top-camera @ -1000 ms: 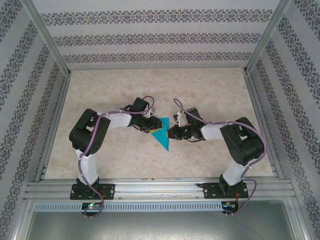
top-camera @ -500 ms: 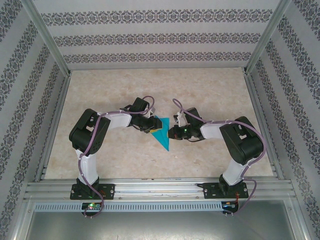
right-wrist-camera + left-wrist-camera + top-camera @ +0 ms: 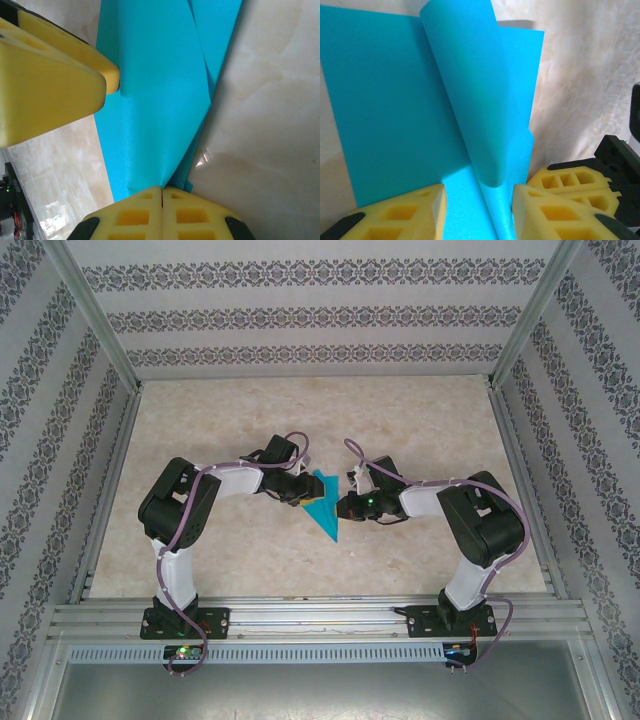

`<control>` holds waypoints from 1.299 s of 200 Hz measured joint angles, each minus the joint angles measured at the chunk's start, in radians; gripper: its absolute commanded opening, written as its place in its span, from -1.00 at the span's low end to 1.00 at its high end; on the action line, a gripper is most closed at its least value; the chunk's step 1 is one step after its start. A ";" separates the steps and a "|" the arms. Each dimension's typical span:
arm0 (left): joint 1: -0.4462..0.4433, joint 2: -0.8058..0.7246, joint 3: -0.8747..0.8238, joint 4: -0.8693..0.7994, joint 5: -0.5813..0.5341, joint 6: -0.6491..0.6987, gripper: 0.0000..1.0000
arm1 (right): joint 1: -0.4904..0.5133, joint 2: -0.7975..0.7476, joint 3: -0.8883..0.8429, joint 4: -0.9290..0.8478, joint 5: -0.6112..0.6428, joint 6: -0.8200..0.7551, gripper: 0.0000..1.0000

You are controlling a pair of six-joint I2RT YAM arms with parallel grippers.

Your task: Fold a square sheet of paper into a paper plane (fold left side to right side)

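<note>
The square sheet of paper (image 3: 322, 510) is turquoise and lies part-folded in the middle of the table, narrowing to a point toward the near edge. In the left wrist view one flap of the paper (image 3: 485, 100) rises and curls over the flat part. My left gripper (image 3: 479, 210) is open, its yellow fingers (image 3: 400, 215) astride the base of that flap and low over the paper. My right gripper (image 3: 161, 192) is shut on the paper's (image 3: 155, 100) raised flap at its corner. From above, the left gripper (image 3: 300, 497) and right gripper (image 3: 343, 506) flank the sheet.
The marble-patterned table (image 3: 420, 420) is walled by patterned panels on three sides, with an aluminium rail (image 3: 320, 618) at the near edge. The left gripper's yellow fingers (image 3: 50, 75) sit close to the right gripper, a few centimetres apart.
</note>
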 measured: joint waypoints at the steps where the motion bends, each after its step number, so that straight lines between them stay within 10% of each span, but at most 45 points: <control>1: 0.000 0.000 0.000 0.000 0.000 0.000 -0.18 | 0.000 0.000 0.000 0.000 0.000 -0.001 -1.00; 129: -0.008 -0.044 -0.001 -0.031 -0.031 0.003 0.10 | 0.019 0.016 0.068 -0.126 0.047 -0.029 -1.00; 185: -0.008 -0.098 0.000 -0.047 -0.036 0.023 -0.58 | 0.022 0.017 0.075 -0.141 0.058 -0.029 -1.00; 260: -0.017 0.016 0.065 -0.018 0.070 0.023 -0.78 | 0.028 0.017 0.085 -0.161 0.076 -0.029 -1.00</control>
